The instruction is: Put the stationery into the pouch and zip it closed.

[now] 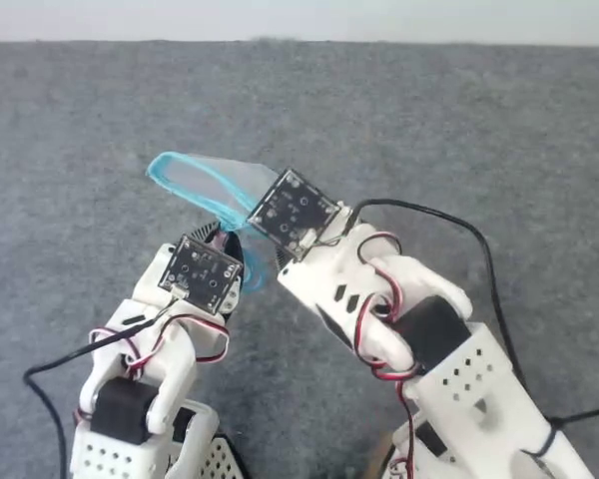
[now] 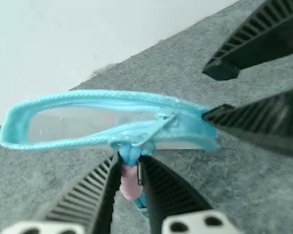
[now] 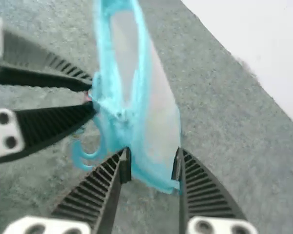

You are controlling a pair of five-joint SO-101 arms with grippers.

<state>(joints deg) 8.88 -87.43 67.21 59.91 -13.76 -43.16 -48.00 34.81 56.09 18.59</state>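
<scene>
While we pinch the pink-and-blue zipper pull of the pouch tight in our left tool, our right tool has the pouch's end between its fingers, only part open around it; the pouch hangs between them above the grey surface.

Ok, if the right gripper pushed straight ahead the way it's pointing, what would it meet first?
The pouch itself, between the right gripper's fingers; past it, probably the grey table.
</scene>
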